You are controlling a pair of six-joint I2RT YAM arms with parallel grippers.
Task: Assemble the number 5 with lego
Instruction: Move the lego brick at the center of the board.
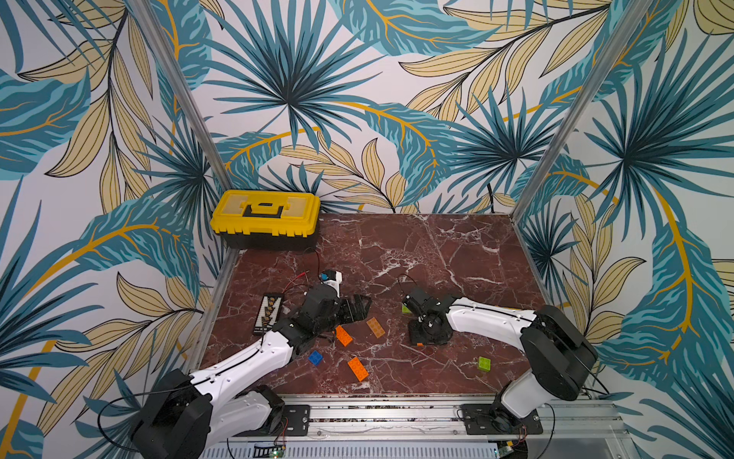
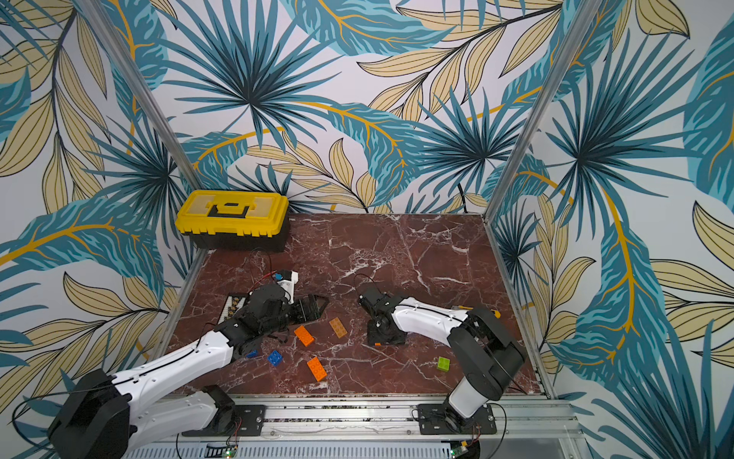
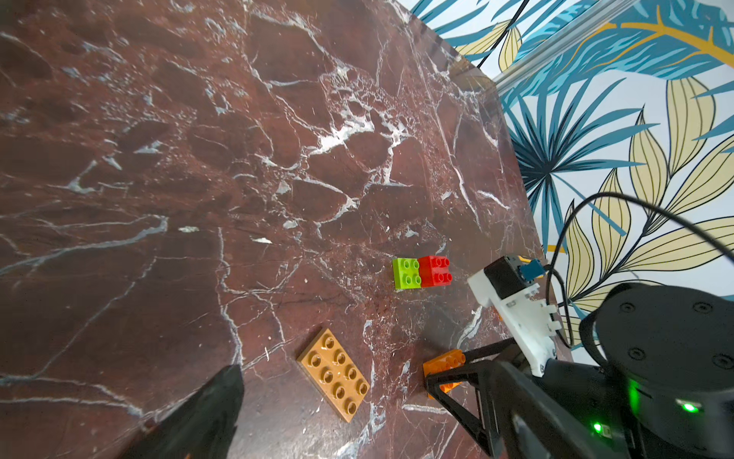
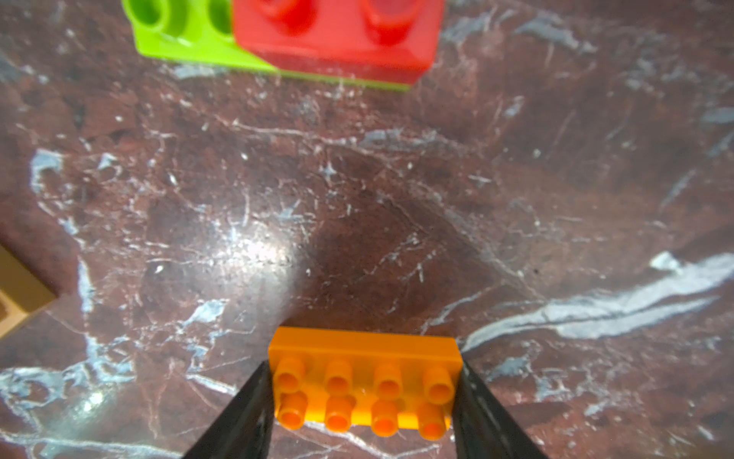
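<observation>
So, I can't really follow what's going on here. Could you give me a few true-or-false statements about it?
1. The right pincer grips an orange brick. True.
2. The yellow toolbox stands open. False: its lid is shut.
3. A red brick sits joined to a green brick. True.
4. The left pincer holds the tan brick. False: it is open, and the tan brick lies free on the table.

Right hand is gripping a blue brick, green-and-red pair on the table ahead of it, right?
Wrong colour: the right hand grips an orange brick, as the right wrist view shows. The green-and-red pair does lie on the table ahead of it.
</observation>
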